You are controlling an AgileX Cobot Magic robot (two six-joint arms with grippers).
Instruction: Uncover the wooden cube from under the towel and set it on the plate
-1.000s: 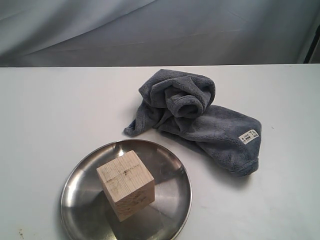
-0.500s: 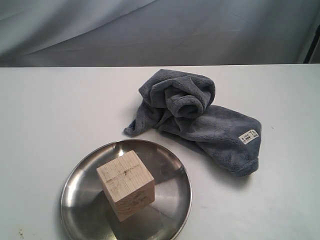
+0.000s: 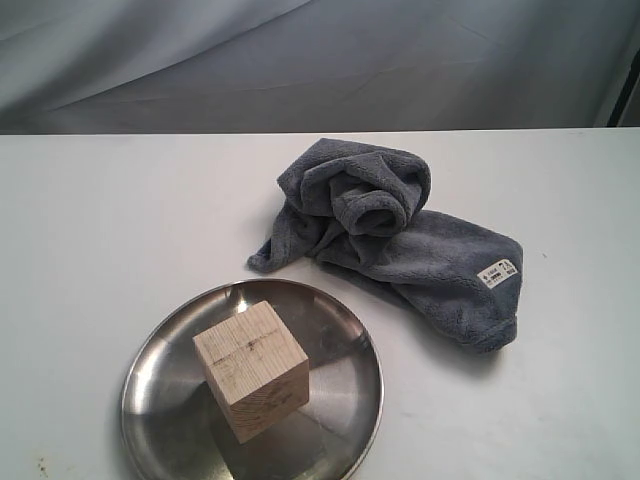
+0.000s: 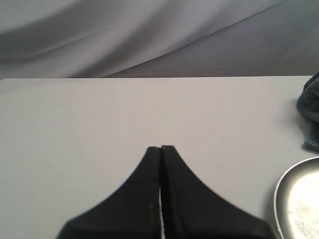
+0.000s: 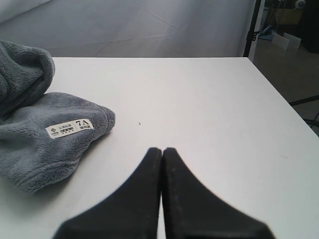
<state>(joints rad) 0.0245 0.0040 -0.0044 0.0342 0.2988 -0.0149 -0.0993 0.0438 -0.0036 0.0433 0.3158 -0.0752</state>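
The pale wooden cube (image 3: 252, 370) stands uncovered on the shiny steel plate (image 3: 345, 340) at the front of the white table, pencil cross lines on its top face. Behind and to the right, the blue-grey towel (image 3: 400, 240) lies bunched, its white label (image 3: 497, 271) showing. Neither arm appears in the exterior view. My left gripper (image 4: 160, 148) is shut and empty over bare table, with the plate's rim (image 4: 286, 194) and a bit of towel (image 4: 310, 112) off to one side. My right gripper (image 5: 162, 149) is shut and empty, apart from the towel (image 5: 45, 134).
The white table (image 3: 100, 220) ends at a grey cloth backdrop (image 3: 300, 60). In the right wrist view the table's side edge (image 5: 271, 94) drops to the floor, with a black stand (image 5: 251, 27) beyond it.
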